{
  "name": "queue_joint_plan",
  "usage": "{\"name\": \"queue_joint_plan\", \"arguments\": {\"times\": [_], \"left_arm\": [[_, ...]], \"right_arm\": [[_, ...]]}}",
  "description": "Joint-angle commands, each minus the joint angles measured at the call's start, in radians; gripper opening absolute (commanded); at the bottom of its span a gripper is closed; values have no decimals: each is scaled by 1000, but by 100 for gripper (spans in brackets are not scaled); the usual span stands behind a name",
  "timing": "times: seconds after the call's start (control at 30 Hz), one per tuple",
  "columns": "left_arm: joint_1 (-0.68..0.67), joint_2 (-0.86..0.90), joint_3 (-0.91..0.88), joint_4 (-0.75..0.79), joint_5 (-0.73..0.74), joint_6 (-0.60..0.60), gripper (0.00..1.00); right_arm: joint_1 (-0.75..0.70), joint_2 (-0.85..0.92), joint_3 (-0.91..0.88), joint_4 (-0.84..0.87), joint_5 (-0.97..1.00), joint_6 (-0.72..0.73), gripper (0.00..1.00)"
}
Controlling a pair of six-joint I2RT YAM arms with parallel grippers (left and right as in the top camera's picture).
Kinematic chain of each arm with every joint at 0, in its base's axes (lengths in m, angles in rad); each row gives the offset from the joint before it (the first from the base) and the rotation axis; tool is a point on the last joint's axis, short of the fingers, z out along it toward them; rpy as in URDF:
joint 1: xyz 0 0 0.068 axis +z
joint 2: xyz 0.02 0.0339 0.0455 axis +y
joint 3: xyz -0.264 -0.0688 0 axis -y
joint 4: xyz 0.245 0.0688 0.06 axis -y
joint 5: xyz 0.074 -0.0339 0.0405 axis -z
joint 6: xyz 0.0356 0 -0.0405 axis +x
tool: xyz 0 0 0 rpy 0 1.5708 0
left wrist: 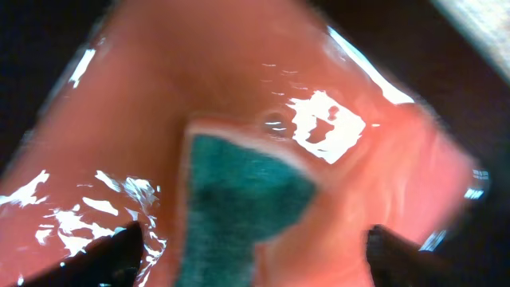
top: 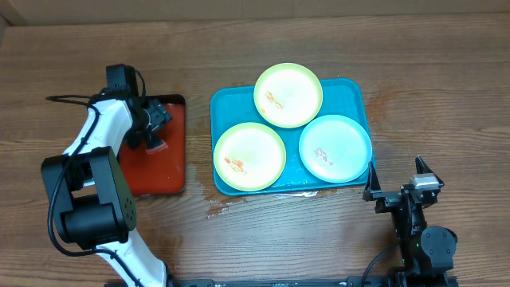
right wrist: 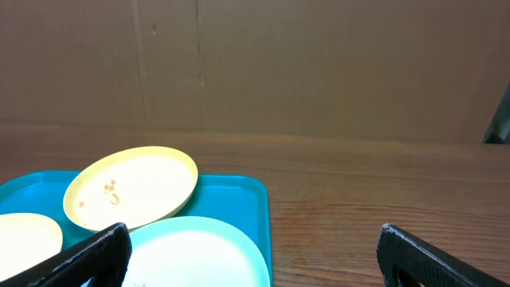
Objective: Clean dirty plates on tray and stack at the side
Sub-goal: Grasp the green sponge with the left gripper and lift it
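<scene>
while tray (top: 355,89) holds 3 plates (top: 288,95), all look smeared.

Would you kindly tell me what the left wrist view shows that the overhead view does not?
Only the left wrist view: a green sponge lying on the glistening red tray, between the open fingers of the left gripper. Only the overhead view: the blue tray holding the far yellow-green plate, the near yellow-green plate and the mint-green plate, with the right gripper near its corner. Both: the red tray and the left gripper above it.
</scene>
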Motion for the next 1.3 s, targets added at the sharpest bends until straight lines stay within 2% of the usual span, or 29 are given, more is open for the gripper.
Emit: {"name": "queue_joint_plan", "arguments": {"times": [0.0, 0.03, 0.1, 0.17, 0.27, 0.3, 0.4, 0.73, 0.9, 1.23, 1.27], "left_arm": [[-7, -11, 20, -14, 62, 22, 54], [-7, -11, 20, -16, 62, 22, 50], [-7, -11, 20, -29, 62, 22, 49], [-7, -11, 20, -46, 62, 22, 60], [-7, -10, 20, -69, 34, 22, 92], [-7, -10, 19, -76, 11, 22, 96], [-7, -5, 18, -99, -18, 22, 99], [-14, -2, 17, -124, 15, 15, 94], [-14, -2, -14, -99, 10, 14, 83], [-14, -2, -74, -63, -5, 15, 79], [-14, -2, -74, -63, -23, 15, 77]], "right_arm": [[-2, -8, -10, 6, 13, -4, 100], [-2, -8, -10, 6, 13, -4, 100], [-2, -8, -10, 6, 13, -4, 100], [-2, -8, -10, 6, 13, -4, 100], [-2, -8, -10, 6, 13, -4, 100], [-2, -8, -10, 6, 13, -4, 100], [-2, -8, -10, 6, 13, -4, 100], [-2, -8, -10, 6, 13, -4, 100], [-2, -8, -10, 6, 13, -4, 100], [-2, -8, -10, 6, 13, -4, 100], [-2, -8, -10, 6, 13, -4, 100]]}}
